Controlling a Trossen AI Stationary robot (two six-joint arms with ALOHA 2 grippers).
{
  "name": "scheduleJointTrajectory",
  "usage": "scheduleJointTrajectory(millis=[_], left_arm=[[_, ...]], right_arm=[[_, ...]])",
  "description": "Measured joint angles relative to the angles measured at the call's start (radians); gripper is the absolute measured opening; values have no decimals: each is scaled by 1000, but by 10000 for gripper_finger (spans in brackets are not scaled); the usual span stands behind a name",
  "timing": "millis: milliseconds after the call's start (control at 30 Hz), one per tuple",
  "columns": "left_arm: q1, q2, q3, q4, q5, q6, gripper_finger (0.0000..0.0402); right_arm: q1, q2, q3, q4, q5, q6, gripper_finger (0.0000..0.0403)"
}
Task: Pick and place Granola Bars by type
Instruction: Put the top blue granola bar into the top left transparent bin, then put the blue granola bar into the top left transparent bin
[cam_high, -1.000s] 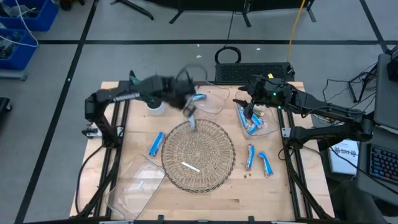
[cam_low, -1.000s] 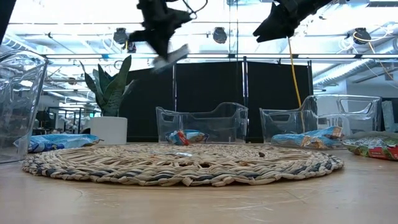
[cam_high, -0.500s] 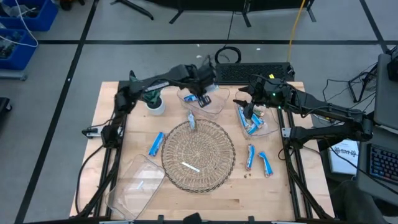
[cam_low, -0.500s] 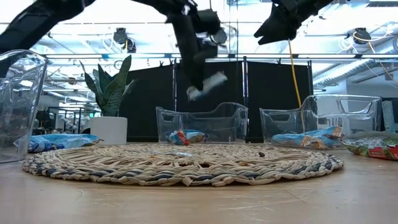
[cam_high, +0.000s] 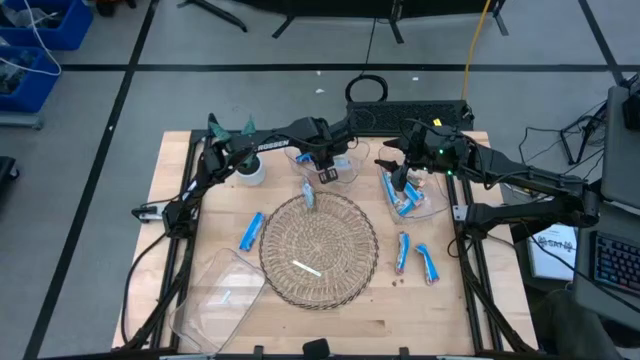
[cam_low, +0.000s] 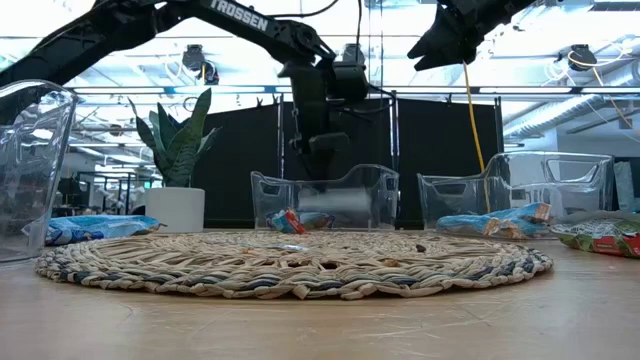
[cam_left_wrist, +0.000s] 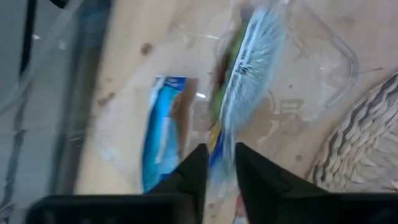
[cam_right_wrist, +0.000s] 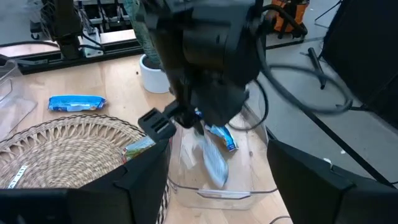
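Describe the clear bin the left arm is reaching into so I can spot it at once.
Start at the round woven straw mat. Just beyond its far edge sits a clear plastic bin holding blue-wrapped bars, with the left tool over it. The neighbouring clear plastic bin lies under the right tool.

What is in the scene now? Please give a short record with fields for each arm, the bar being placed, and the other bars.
left gripper: over the clear bin at the table's back, fingers slightly parted
bar being placed: silvery-blue bar hanging into that bin just below the fingers
right gripper: raised above the right clear bin, fingers open, holding nothing
woven mat: centre, one bar at its back edge
loose bars: one blue bar left of the mat, two on the right
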Motion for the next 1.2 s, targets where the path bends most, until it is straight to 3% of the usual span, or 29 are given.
scheduleJointTrajectory(millis=[167,333,500,667,833,967,1200], left_arm=[[0,-73,0,-23,-50,-23,172],[-11,-196,0,-242,8,-313,231],[-92,-315,1,-488,-40,-667,251],[-209,-432,-58,-484,-83,-880,247],[-280,-539,-284,-485,-106,-1094,242],[-306,-612,-524,-486,-61,-1234,252],[-377,-657,-812,-353,48,-1330,279]], right_arm=[[0,0,0,7,-1,-13,263],[0,0,0,6,-1,-19,263],[0,0,0,6,-1,-67,263],[0,0,0,6,-1,-91,263],[0,0,0,14,-2,-113,263],[0,0,0,14,-4,-135,263],[1,0,0,14,-5,-156,263]])
